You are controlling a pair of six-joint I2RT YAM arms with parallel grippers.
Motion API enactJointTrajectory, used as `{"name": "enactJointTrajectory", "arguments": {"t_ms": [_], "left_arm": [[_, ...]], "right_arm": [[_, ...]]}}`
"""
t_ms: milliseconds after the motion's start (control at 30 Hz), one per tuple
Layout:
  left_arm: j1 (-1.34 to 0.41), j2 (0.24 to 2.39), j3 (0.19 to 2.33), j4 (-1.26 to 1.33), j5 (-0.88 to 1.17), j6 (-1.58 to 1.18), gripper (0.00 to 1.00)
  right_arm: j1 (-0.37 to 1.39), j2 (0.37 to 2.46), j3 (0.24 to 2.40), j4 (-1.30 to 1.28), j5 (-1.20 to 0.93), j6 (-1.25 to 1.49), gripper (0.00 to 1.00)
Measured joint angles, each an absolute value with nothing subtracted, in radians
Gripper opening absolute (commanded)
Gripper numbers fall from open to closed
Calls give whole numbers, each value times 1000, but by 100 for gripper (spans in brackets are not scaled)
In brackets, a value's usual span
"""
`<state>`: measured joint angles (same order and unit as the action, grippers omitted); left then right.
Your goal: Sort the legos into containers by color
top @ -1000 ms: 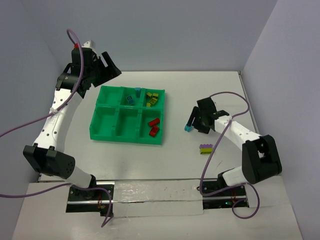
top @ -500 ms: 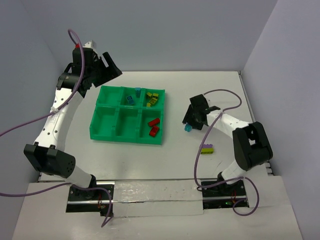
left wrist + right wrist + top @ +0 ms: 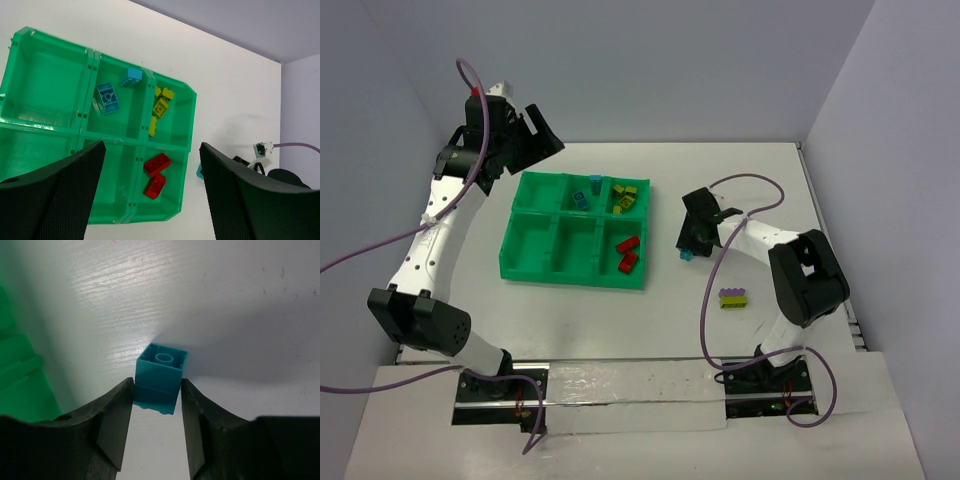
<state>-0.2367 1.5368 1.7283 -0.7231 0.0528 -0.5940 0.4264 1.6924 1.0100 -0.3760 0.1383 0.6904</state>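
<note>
Pale lilac walls (image 3: 650,60) close in a white bench (image 3: 740,180) on three sides. On it, left of centre, lies the green tray (image 3: 513,238), two rows of three compartments.

The far middle compartment holds two blue bricks (image 3: 108,97), one of them against the far wall. The far right compartment holds a small heap of yellow-green bricks (image 3: 161,106). The near right compartment holds two red bricks (image 3: 156,172), side by side. The other three compartments show only green floor.

The right tool (image 3: 688,248) is low over the bench, just right of the tray's right wall and apart from it. Its fingers (image 3: 117,415) are about half closed and press both sides of a cyan brick (image 3: 161,377), which sits hollow side up between them. I cannot tell whether the brick rests on the bench or hangs just above it.

Nearer the arm bases, and to the right, a purple brick (image 3: 731,292) and a yellow-green one touch each other on the bench, well apart from the tray.

The left tool (image 3: 532,138) is raised beyond the tray's far left corner. Its fingers are spread wide, with nothing between them, and its camera looks down on the tray.
</note>
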Motion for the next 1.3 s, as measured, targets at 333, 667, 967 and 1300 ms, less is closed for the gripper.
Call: {"name": "enactJointTrajectory", "arguments": {"t_ms": [333, 667, 967, 1300], "left_arm": [[-237, 1537, 1728, -723, 54, -594, 84], [-274, 1611, 1801, -749, 160, -550, 80], [-416, 1708, 1779, -715, 439, -553, 79], [-461, 1764, 1712, -616, 606, -622, 76]], "right_arm": [[446, 1693, 1030, -386, 153, 670, 15], [449, 1540, 1023, -265, -101, 556, 10], [454, 1369, 1086, -138, -283, 449, 10], [468, 1361, 1088, -143, -326, 422, 9]]}}
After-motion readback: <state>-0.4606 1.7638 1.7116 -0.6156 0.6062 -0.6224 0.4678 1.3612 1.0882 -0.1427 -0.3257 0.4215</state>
